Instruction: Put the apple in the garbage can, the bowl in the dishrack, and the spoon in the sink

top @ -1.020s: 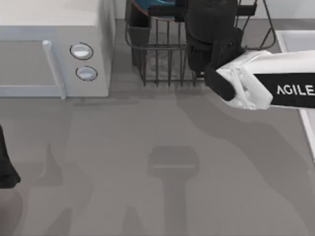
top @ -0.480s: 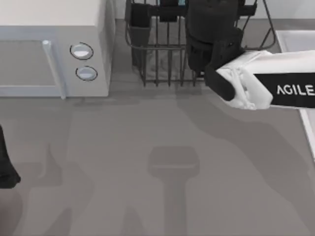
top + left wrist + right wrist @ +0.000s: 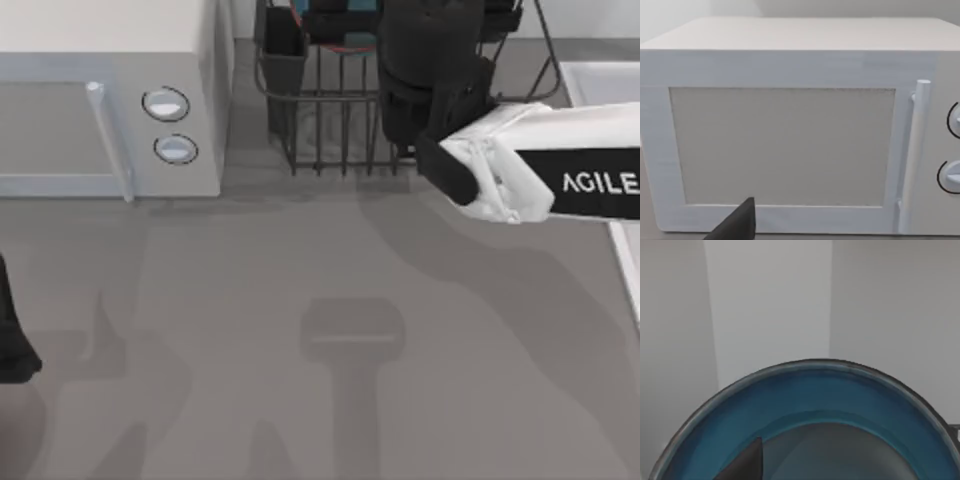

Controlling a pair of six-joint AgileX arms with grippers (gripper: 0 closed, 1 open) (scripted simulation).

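while the right gripper [image 3: 345,20], grip unclear, hangs over the dishrack [image 3: 330,120], the bowl [image 3: 815,415] has sunk lower

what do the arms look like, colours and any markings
The right arm has a glossy white shell with a black band lettered AGILE in white, cut off by the picture's edge. Its wrist and gripper are bulky matte black blocks. The left arm, at the top view's left edge, shows a black part; a dark wedge-shaped finger appears in its wrist view.
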